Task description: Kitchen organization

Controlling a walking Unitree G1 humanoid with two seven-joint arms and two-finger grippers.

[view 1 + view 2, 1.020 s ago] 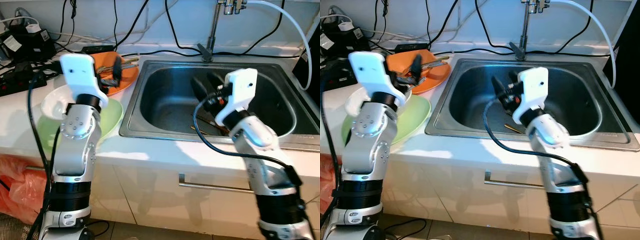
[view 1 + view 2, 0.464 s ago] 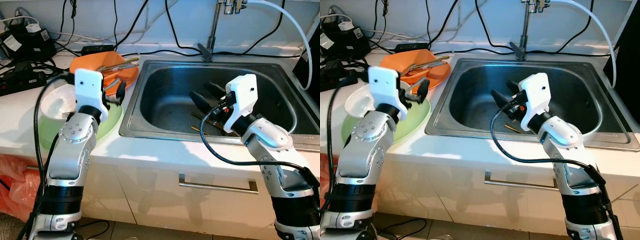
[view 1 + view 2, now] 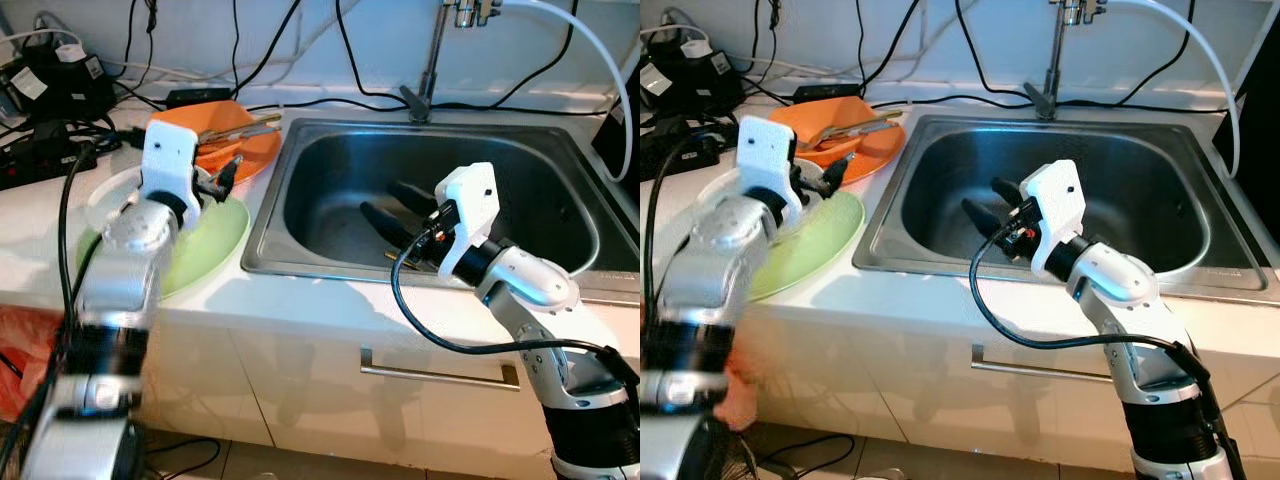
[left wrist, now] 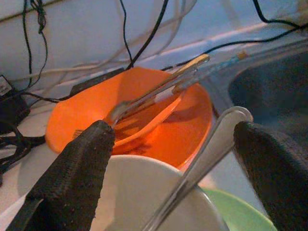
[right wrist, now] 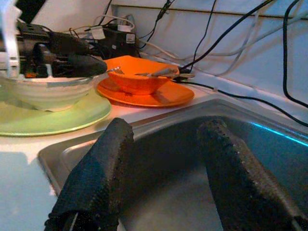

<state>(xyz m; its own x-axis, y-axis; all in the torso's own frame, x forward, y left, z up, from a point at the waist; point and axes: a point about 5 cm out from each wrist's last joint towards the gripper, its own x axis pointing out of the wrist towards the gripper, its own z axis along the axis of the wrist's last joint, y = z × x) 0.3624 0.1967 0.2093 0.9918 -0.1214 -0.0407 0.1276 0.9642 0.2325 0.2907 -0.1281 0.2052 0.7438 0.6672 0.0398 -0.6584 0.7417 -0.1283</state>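
Note:
My left gripper (image 3: 218,178) hangs open over the rim of a white bowl (image 3: 115,200), which sits on a green plate (image 3: 205,240). A metal spoon handle (image 4: 211,149) leans out of the bowl between the spread fingers (image 4: 72,173), untouched by either one. Just behind stands an orange bowl (image 3: 235,135) holding metal utensils (image 4: 159,86), on an orange plate (image 5: 144,96). My right gripper (image 3: 382,200) is open above the steel sink (image 3: 520,160), pointing toward its left wall. Thin sticks (image 3: 398,259) lie on the sink floor below it.
A faucet (image 3: 432,60) rises behind the sink, and a white hose (image 3: 600,50) arcs to the right. Black cables and power bricks (image 3: 50,80) crowd the counter's back left. A drawer handle (image 3: 440,370) runs below the counter's front edge.
My left gripper came down from above the orange plate to the white bowl's rim. My right gripper dropped lower and shifted left above the sink.

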